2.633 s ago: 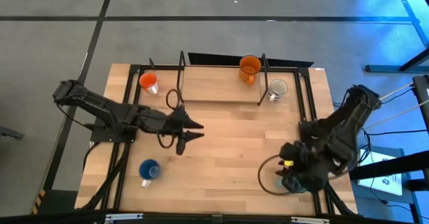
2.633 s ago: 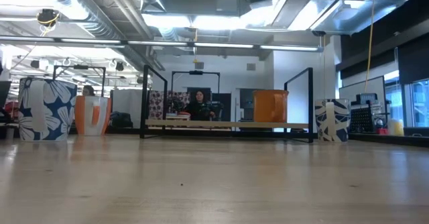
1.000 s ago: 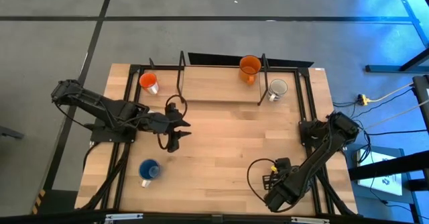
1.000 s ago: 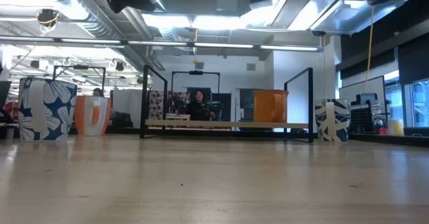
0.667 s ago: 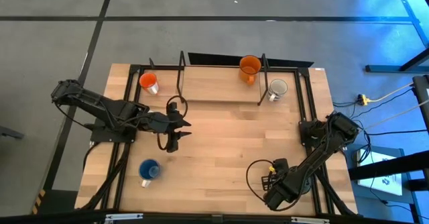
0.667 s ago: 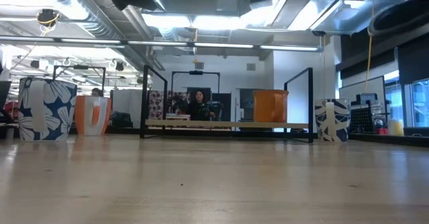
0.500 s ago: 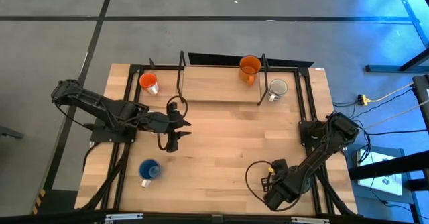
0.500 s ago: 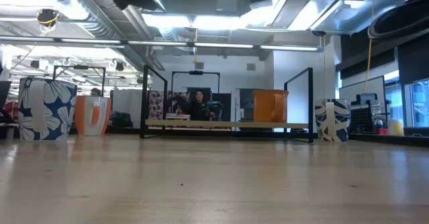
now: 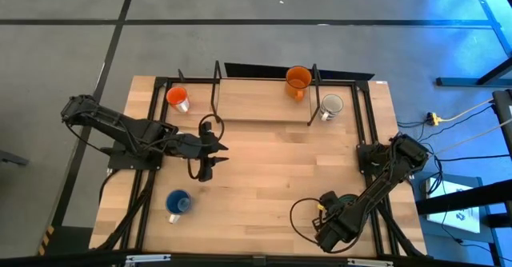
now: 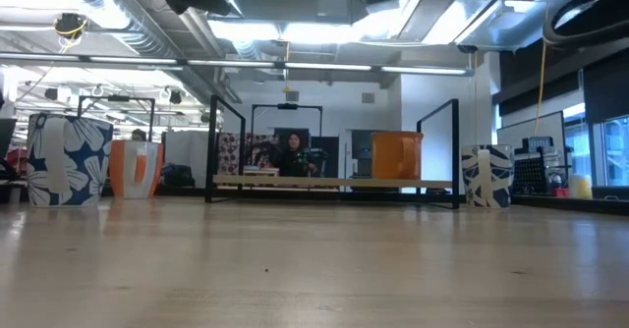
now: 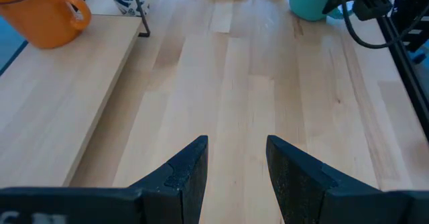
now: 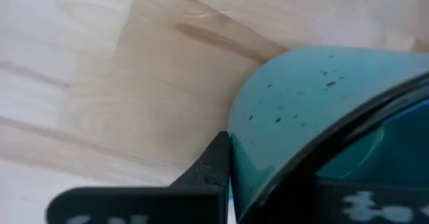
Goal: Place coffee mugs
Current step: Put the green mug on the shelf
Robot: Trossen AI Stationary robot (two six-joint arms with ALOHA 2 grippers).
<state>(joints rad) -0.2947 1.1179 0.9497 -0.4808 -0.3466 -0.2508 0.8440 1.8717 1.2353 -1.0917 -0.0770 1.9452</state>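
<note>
Mugs sit spread over the wooden desk point(image 9: 264, 171) in the high view: an orange mug point(image 9: 298, 79) and a white mug point(image 9: 331, 105) by the raised shelf point(image 9: 260, 101) at the far edge, an orange-red mug point(image 9: 178, 98) at the far left corner, a blue mug point(image 9: 178, 203) near the front left. The left gripper point(image 9: 214, 157) hovers over the middle left of the desk, jaws apart and holding nothing. The right gripper point(image 9: 332, 223) is low at the front right, with a sliver of the teal mug point(image 9: 347, 197) showing just beside the arm. The low view looks level across the bare desk top to a blue-and-white patterned mug point(image 10: 67, 160) and the orange-red mug point(image 10: 135, 169) at left, the orange mug point(image 10: 396, 156) on the shelf point(image 10: 334, 182), and another patterned mug point(image 10: 487, 176) at right; a person point(image 10: 290, 155) sits far behind. From the left wrist, the fingers point(image 11: 184, 174) stand spread over bare wood, with the orange mug point(image 11: 41, 13) on the shelf and the teal mug point(image 11: 312, 1) far off beside the other arm. From the right wrist, the teal mug point(image 12: 315, 110) fills the right part of the picture, its wall touching one finger point(image 12: 208, 167); whether the jaws clamp it I cannot tell.
</note>
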